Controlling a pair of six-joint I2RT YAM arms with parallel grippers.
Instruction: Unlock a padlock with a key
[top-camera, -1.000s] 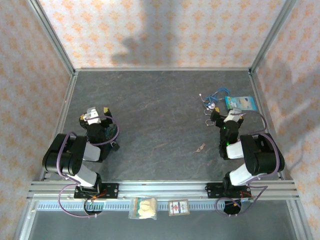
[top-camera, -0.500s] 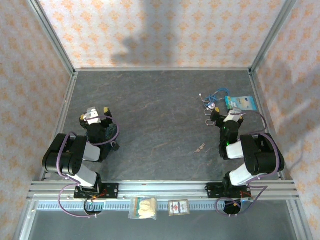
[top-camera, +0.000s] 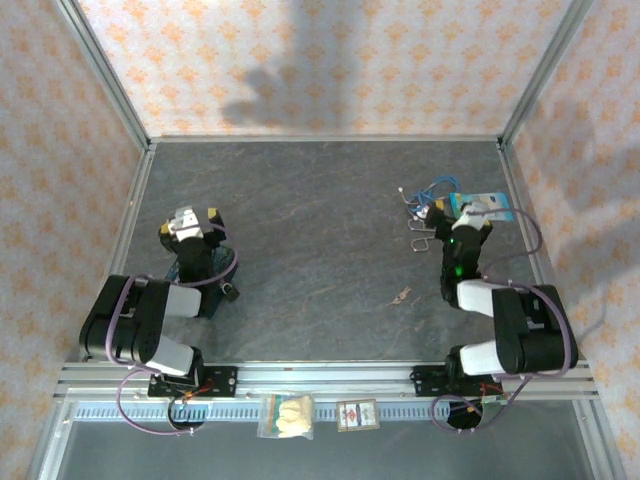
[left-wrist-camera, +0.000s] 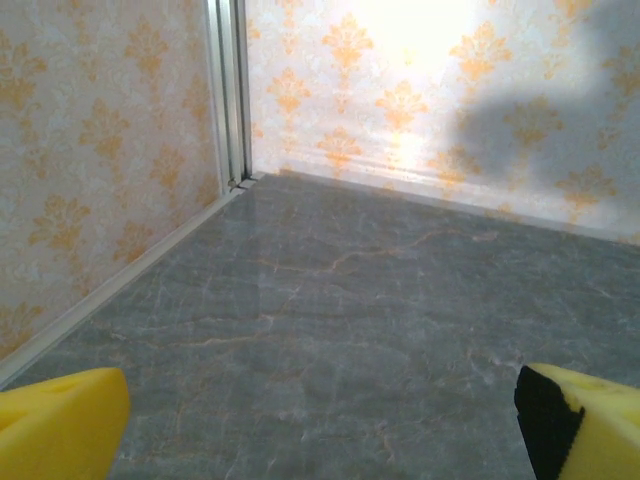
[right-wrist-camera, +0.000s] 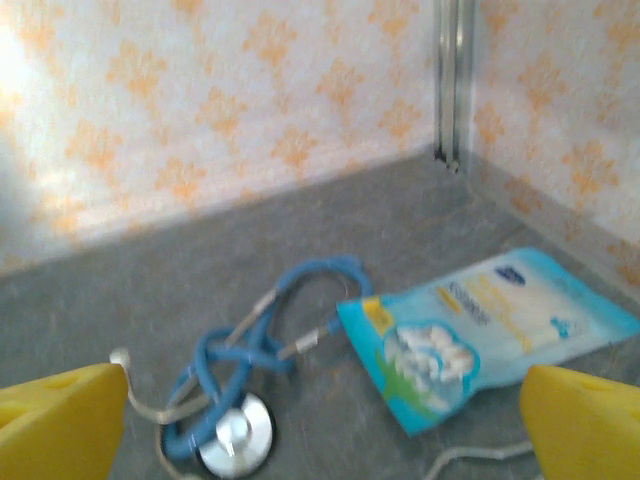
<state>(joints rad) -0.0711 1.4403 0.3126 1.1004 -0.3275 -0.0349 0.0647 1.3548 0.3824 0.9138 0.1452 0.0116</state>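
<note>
Moved since a second ago: black-and-white right arm stretched farther toward the back wall, and its yellow-tipped right gripper went with it; the matching left gripper edged back slightly. Dark grey stone-patterned table: bears most items. Black-and-white left arm: folded at the near left. Both grippers: fingers spread wide, nothing between them. Flat blue printed packet: far right, right gripper at its near edge, contact unclear. Blue-tubed stethoscope with silvery chest piece: just left of the packet, ahead of the right gripper. Small dark-bodied padlock: unmoved, on the table just beside the left arm's right flank, nearer the base than the left gripper; shackle direction too small to tell. Tiny flat pale tan metal key: unmoved, right of centre, long axis diagonal from near-left to far-right, leading end unclear. It lies nearer the bases than the right gripper and to its left, well apart, untouched.
</note>
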